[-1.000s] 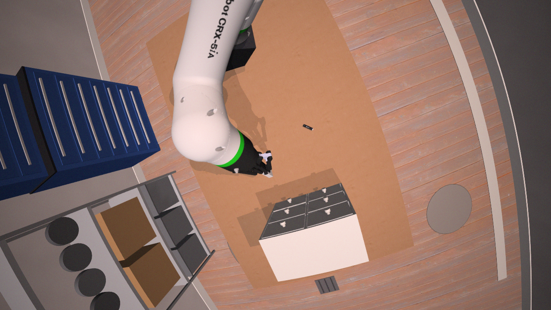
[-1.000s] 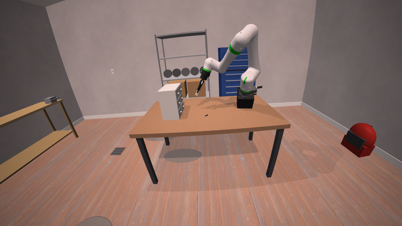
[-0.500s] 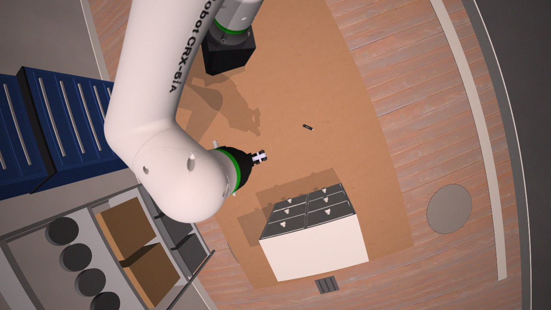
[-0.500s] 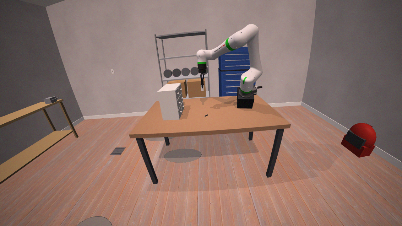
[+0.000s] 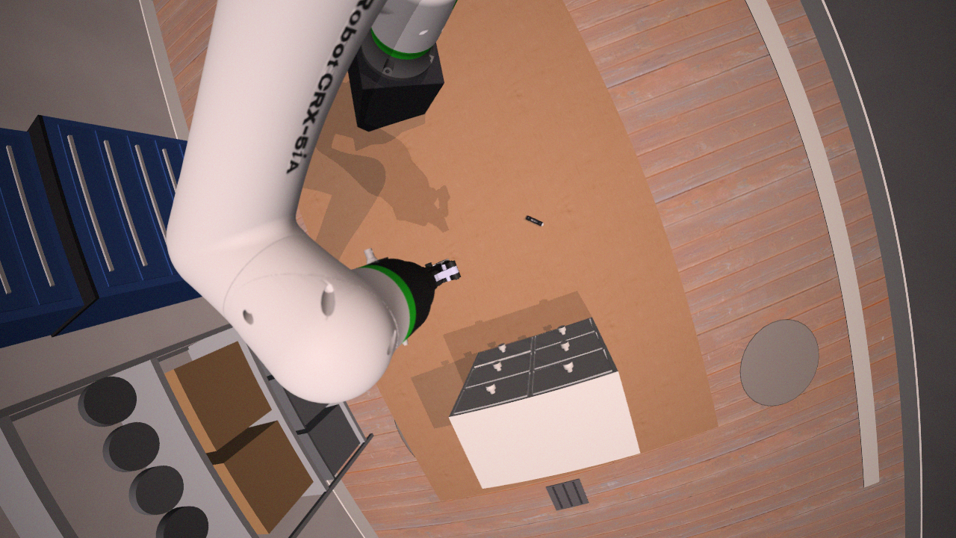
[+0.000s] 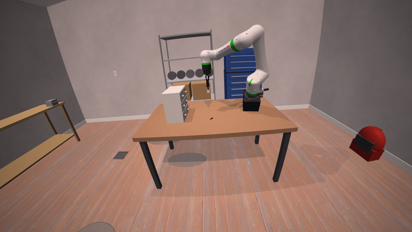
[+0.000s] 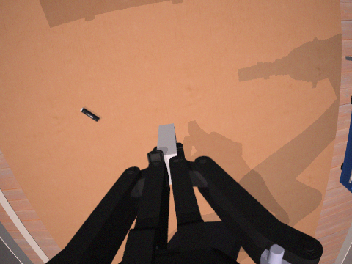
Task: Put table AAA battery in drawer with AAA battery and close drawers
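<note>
The battery (image 5: pixel 534 220) (image 6: pixel 211 118) (image 7: pixel 90 114) lies on the table (image 5: pixel 535 120) (image 6: pixel 230 128) (image 7: pixel 121 66), apart from the pincer (image 5: pixel 454 270) (image 6: pixel 208 88) (image 7: pixel 168 136), which hangs above the tabletop, closed on nothing. The chest (image 5: pixel 544 428) (image 6: pixel 174 106) stands near the battery, its drawers pushed in.
</note>
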You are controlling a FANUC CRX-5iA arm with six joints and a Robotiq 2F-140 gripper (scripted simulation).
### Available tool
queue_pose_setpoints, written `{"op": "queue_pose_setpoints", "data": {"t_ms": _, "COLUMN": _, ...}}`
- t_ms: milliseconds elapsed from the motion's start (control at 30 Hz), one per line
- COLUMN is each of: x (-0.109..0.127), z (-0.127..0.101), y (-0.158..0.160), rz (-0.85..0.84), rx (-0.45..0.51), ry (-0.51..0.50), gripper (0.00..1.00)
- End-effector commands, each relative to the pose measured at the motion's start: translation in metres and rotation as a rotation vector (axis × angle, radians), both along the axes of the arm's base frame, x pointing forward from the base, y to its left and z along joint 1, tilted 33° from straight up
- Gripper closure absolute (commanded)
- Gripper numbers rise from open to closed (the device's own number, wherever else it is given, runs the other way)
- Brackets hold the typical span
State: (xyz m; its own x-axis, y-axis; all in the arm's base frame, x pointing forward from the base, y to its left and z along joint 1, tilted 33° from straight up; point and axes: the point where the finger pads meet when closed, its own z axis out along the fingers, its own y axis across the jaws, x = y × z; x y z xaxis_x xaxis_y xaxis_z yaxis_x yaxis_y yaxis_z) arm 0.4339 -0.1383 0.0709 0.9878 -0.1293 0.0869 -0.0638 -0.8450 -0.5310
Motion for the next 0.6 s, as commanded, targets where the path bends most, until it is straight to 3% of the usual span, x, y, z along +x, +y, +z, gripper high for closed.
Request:
{"op": "queue_pose_setpoints", "data": {"t_ms": 0, "x": 0.002, "z": 0.001, "y": -0.001, "rz": -0.004, "rx": -0.002, "ry": -0.004, "gripper": 1.0}}
{"op": "queue_pose_setpoints", "data": {"t_ms": 167, "x": 0.015, "z": 0.004, "y": -0.005, "rz": -0.028, "rx": -0.01, "ry": -0.026, "gripper": 1.0}}
{"op": "queue_pose_setpoints", "data": {"t_ms": 300, "x": 0.059, "z": 0.021, "y": -0.021, "rz": -0.117, "rx": -0.037, "ry": -0.106, "gripper": 1.0}}
{"op": "queue_pose_setpoints", "data": {"t_ms": 467, "x": 0.094, "z": 0.038, "y": -0.036, "rz": -0.194, "rx": -0.055, "ry": -0.17, "gripper": 1.0}}
{"op": "queue_pose_setpoints", "data": {"t_ms": 500, "x": 0.113, "z": 0.049, "y": -0.045, "rz": -0.242, "rx": -0.063, "ry": -0.208, "gripper": 1.0}}
{"op": "queue_pose_setpoints", "data": {"t_ms": 533, "x": 0.113, "z": 0.049, "y": -0.045, "rz": -0.242, "rx": -0.063, "ry": -0.208, "gripper": 1.0}}
{"op": "queue_pose_setpoints", "data": {"t_ms": 567, "x": 0.134, "z": 0.062, "y": -0.056, "rz": -0.297, "rx": -0.071, "ry": -0.248, "gripper": 1.0}}
